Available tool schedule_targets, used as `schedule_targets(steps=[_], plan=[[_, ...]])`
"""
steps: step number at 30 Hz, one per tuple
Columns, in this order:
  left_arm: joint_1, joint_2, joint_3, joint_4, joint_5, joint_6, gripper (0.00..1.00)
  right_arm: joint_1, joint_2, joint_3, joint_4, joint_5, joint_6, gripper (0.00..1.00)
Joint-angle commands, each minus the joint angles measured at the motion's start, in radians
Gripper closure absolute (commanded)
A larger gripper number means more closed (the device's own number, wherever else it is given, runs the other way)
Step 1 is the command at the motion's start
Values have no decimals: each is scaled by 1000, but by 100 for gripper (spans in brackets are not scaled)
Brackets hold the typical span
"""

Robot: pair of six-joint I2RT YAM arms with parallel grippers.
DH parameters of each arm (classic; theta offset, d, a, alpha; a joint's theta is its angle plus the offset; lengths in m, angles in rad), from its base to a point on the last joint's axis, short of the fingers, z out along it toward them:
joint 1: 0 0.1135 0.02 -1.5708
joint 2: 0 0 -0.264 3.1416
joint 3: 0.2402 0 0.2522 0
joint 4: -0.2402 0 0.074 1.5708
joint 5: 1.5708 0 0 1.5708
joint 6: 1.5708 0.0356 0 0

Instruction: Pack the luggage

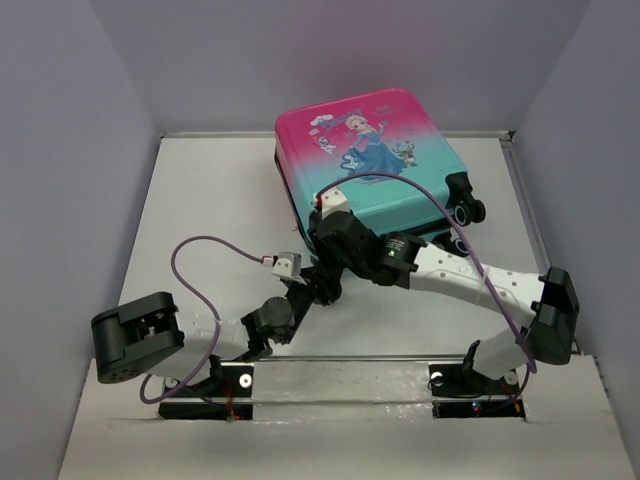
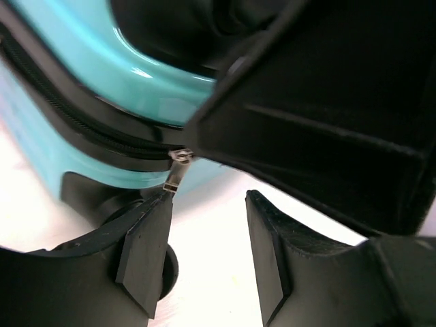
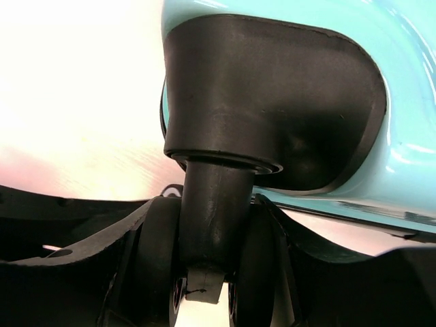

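Left wrist view shows the left gripper released, fingers apart, with one fingertip touching the zipper pull that hangs from the black zipper trim of the luggage. The right gripper is clenched around a caster at the luggage's near corner. The luggage lies flat on the table, princess side up, just beyond both grippers.

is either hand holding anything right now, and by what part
The right hand is clamped on the luggage by a corner wheel. The left hand is open, holding nothing; the zipper pull only touches one fingertip.
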Motion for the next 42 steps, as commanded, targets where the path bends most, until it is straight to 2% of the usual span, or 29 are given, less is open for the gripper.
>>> schedule_targets(steps=[1,6,8,11,16,21,26,32,37,42], plan=[[-5,-48,-49,182,-136,-3,42,68,17,201,157,73,-165,93],[-5,-114,-45,82,-202,22,42,78,121,370,155,12,-193,93],[-5,-120,-46,52,-274,5,42,89,161,422,161,-13,-173,93],[15,-97,-75,103,-285,17,42,98,233,465,163,-33,-157,93],[61,-60,-87,67,-291,-12,46,107,270,490,198,28,-173,93],[134,-9,-143,125,-271,-75,44,108,319,567,206,125,-261,93],[214,-9,-147,140,-166,-73,42,108,298,456,296,194,-354,93],[239,11,-199,195,-153,-116,42,108,268,309,423,197,-489,93],[262,32,-158,199,-124,-84,42,129,302,310,448,277,-641,93],[311,89,-140,278,-71,-59,42,129,307,309,474,301,-695,93]])
